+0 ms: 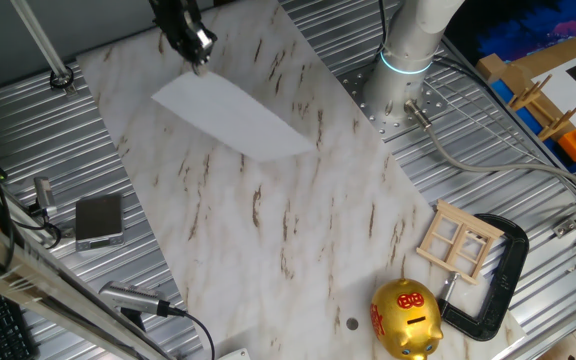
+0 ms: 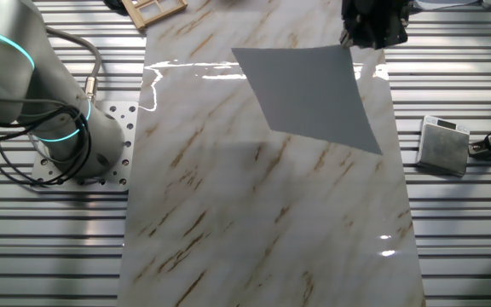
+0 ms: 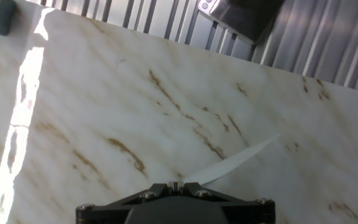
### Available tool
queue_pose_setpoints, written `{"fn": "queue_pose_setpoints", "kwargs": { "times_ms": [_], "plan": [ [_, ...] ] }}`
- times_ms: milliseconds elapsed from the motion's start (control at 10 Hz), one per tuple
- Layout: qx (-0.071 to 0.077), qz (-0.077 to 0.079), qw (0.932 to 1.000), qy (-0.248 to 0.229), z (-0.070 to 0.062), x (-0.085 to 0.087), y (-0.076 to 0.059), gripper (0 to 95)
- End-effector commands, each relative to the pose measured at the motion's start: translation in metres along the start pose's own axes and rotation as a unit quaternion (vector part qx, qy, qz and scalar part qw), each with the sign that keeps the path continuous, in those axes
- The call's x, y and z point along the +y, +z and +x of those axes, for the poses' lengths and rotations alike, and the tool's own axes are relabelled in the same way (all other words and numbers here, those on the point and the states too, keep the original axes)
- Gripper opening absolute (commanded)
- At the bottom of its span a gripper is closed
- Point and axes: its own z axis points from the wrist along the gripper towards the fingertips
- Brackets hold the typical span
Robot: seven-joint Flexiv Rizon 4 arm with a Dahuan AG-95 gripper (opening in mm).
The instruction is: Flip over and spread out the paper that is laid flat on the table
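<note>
The paper (image 1: 236, 114) is a plain white sheet held in the air above the marble-look table (image 1: 268, 230), hanging slanted from one corner. In the other fixed view the paper (image 2: 314, 95) looks grey and hangs from its upper right corner. My gripper (image 1: 198, 62) is shut on that corner, and it also shows in the other fixed view (image 2: 358, 38). In the hand view the gripper (image 3: 175, 185) has its jaws closed together, and the paper (image 3: 229, 165) shows edge-on as a thin white sliver running up to the right over the table (image 3: 135, 106).
A small grey square box (image 1: 99, 220) sits on the ribbed metal left of the slab, also in the other fixed view (image 2: 443, 143). A wooden frame (image 1: 458, 238), a black clamp (image 1: 498, 280) and a gold piggy bank (image 1: 405, 318) stand at the near right. The arm base (image 1: 405, 70) stands at the back.
</note>
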Motion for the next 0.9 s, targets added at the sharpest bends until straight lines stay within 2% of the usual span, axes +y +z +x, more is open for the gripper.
{"fn": "queue_pose_setpoints", "kwargs": {
  "times_ms": [100,500,700,900],
  "plan": [
    [0.006,-0.004,0.9999,-0.01,-0.015,0.004,-0.008,0.0],
    [0.006,-0.005,0.9999,-0.014,-0.051,0.022,-0.017,0.0],
    [0.003,-0.007,0.9999,-0.009,-0.066,0.032,-0.014,0.0],
    [0.002,-0.007,1.0,-0.003,-0.075,0.039,-0.009,0.0]
  ]
}}
